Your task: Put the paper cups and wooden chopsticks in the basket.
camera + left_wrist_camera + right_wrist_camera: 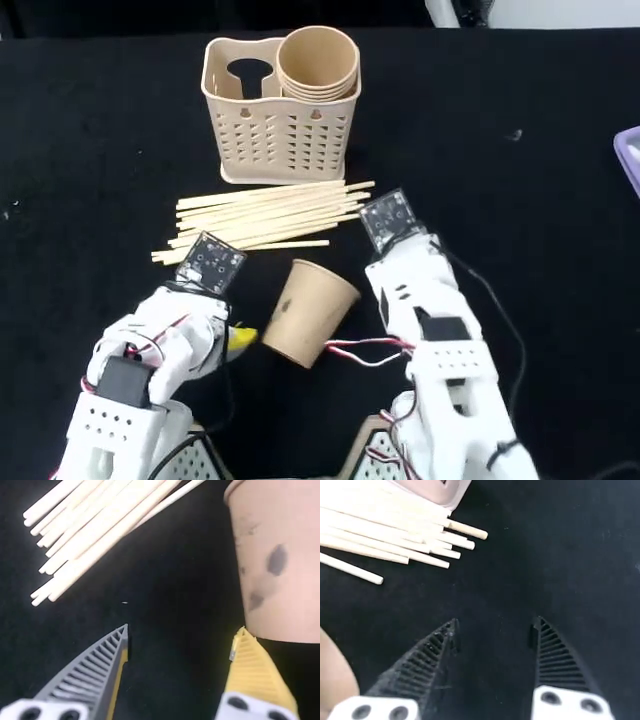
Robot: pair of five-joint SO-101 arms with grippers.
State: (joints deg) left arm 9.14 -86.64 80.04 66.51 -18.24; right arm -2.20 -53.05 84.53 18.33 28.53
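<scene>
Left gripper (182,629) open beside the tipped paper cup (308,312), right gripper (496,621) open by the chopsticks (265,212) — both empty, each seemingly lined up to grab.

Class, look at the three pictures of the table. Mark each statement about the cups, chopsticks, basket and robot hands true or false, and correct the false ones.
1. A stack of paper cups sits in one compartment of the basket. True.
2. The chopsticks stand in the basket. False: they lie on the table in front of it.
3. A loose cup lies on its side between the two arms. True.
4. The left hand is shut on the loose cup. False: it is open, beside the cup, holding nothing.
5. The right hand is open and empty. True.
</scene>
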